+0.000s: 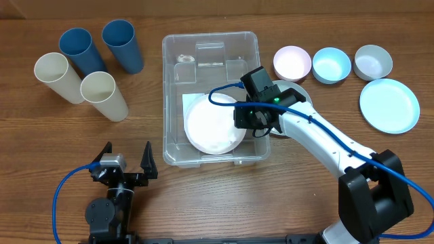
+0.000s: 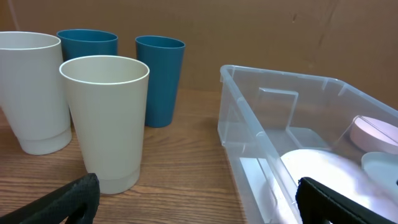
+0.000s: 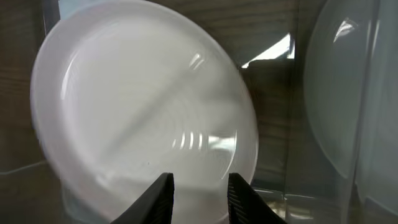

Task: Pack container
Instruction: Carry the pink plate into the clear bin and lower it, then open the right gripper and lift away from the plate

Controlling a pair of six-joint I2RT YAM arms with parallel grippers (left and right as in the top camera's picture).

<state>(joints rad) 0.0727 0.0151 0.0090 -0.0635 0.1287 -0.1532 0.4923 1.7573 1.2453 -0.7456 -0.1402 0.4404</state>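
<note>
R gripper (image 3: 200,190) jaws ajar at white plate (image 3: 143,99) inside container (image 1: 210,36).

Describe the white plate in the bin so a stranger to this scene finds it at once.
Find the large clear plastic bin in the middle of the table. In its near half is a round white plate. It is the only dish inside; the light blue plate and the bowls sit outside.

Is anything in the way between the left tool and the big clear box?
No, nothing visible is. Only bare table lies between the left tool and the container. The nearest cream cup stands off to the side, not in the path.
</note>
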